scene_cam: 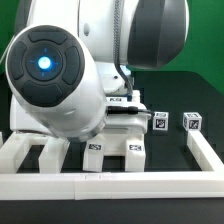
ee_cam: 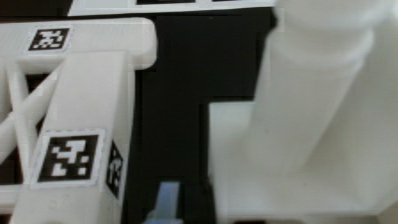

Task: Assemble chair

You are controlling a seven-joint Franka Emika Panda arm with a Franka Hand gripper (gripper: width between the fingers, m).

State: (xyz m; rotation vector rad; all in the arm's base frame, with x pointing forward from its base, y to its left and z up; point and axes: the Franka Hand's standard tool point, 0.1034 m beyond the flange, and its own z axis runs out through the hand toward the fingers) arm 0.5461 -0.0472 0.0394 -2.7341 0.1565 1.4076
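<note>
No word, number or brand name can be read in either view; the only signs seen are black-and-white square tags, patterned and without letters. In the exterior view one tag is borne on a small white chair block; another tag is borne on a second chair block just beside it, toward the exterior view's right; two further tags, one here and one here, are shown on low white chair parts nearer the camera. In the wrist view an upper tag and a lower tag are seen printed on a white framed chair piece.
</note>
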